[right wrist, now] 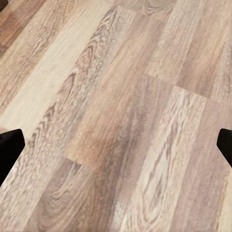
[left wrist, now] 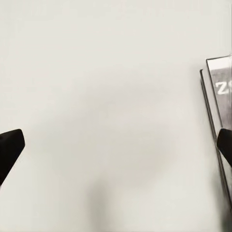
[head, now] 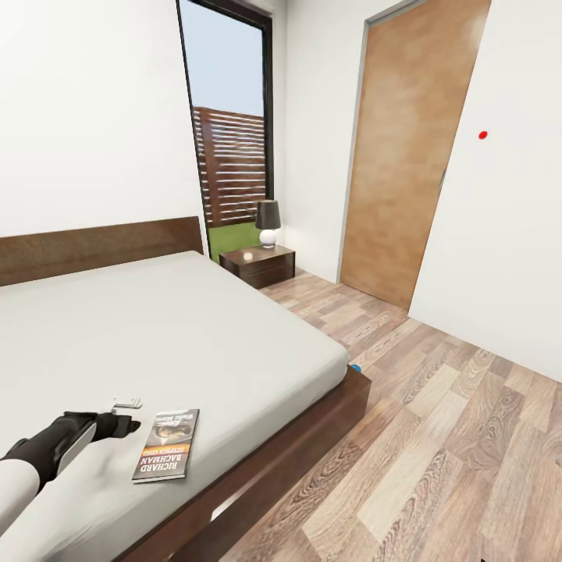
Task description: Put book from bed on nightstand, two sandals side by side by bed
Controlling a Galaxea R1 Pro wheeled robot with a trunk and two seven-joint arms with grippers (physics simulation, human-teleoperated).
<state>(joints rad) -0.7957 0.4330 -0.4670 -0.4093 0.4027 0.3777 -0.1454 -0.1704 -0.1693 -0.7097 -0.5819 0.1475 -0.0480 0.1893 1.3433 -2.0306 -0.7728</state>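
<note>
The book [head: 166, 444] is shown lying flat and face up on the pale mattress of the bed [head: 179, 328], close to the foot-end edge; its orange band and white lettering are legible in the head view, and one cover edge [left wrist: 218, 101] is seen from the left wrist. The left hand [head: 119, 426] is held low over the mattress just beside the book, on the side away from the bed's edge, with its dark fingertips [left wrist: 9, 147] spread wide and nothing between them; this placement is judged to be an approach for gripping the thin book by its edge. A small white object [head: 127, 403] is seen on the mattress just beyond the hand. The nightstand [head: 258, 264], bearing a dark-shaded lamp [head: 268, 223], stands well apart at the head of the bed, beside the window [head: 232, 133]. A speck of bright blue [head: 356, 368], possibly a sandal, is visible on the wood-plank floor [head: 437, 421] at the bed's corner. The right hand [right wrist: 116, 140] is held released over bare floor, its tips far apart.
</note>
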